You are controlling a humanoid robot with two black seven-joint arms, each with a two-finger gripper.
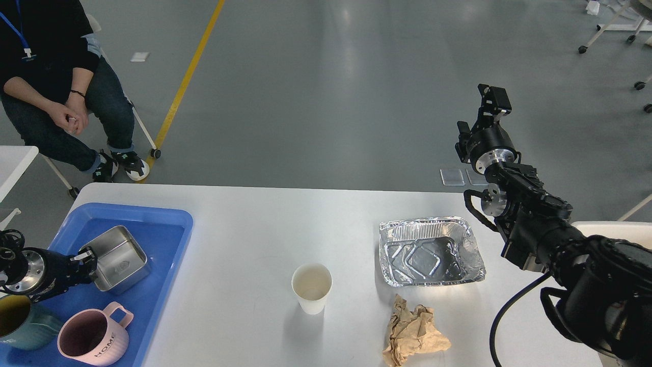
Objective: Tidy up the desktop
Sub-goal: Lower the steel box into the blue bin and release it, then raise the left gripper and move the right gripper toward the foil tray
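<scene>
The white desktop (265,224) carries a white paper cup (311,287), an empty foil tray (430,251) and a crumpled brown paper ball (413,332). A blue plastic tray (168,229) lies at the left and holds a square steel container (118,259), a pink mug (94,339) and a teal mug (23,322). My left gripper (84,261) is low over the blue tray, its fingers closed on the steel container's left rim. My right gripper (490,99) is raised high beyond the table's far right edge, holding nothing; its fingers are wide open.
A seated person (56,86) is behind the table's far left corner. A cream-white bin's edge (611,229) shows behind my right arm. My right arm's cable (504,316) hangs over the table's right front. Another white table's corner (15,158) is at the far left.
</scene>
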